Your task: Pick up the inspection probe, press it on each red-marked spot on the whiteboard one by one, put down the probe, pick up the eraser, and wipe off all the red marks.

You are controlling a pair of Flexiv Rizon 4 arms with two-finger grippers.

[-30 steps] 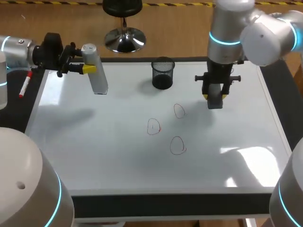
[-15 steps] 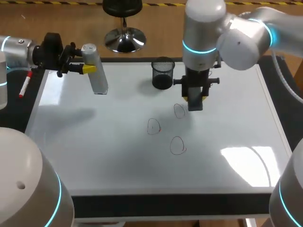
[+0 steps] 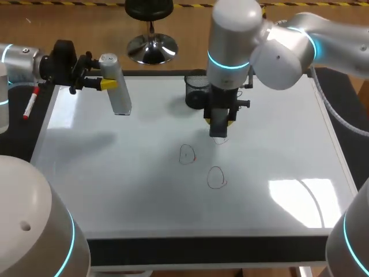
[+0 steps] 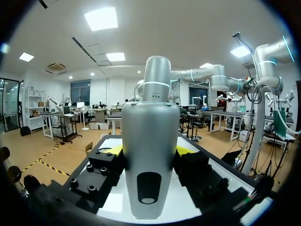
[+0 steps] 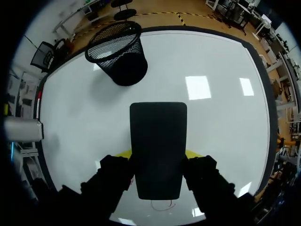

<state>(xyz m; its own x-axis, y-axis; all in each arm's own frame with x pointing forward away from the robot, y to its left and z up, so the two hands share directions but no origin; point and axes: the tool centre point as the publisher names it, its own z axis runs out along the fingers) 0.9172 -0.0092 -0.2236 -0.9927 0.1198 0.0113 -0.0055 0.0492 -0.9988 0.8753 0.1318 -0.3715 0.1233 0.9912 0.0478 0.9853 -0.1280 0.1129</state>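
Holding two items: eraser on the right, probe on the left

Item 1. Your right gripper (image 5: 157,154) is clamping the black eraser (image 5: 158,132) from both sides. Its yellow tips are pressing the eraser's flanks, and its fingers are standing fairly wide around the block. The gripper is pointing straight down at the whiteboard (image 3: 288,144). In the head view the eraser is covering most of the rear red mark (image 3: 219,139), the one lying nearest the black mesh cup (image 5: 117,54). You cannot tell whether the eraser is touching the board.

Item 2. The left red mark (image 3: 187,154) and the front red mark (image 3: 217,178) are lying uncovered, both apart from the eraser.

Item 3. Your left gripper (image 4: 150,150) is gripping the silver inspection probe (image 4: 150,108) upright between its fingers. The fingers are closing on the probe's body from two sides. In the head view it is standing over the far left corner of the whiteboard, well apart from the marks. You cannot tell whether its base is resting on the surface.

Item 4. A red marker (image 3: 30,104) is lying on the dark border just beside the whiteboard's left edge.
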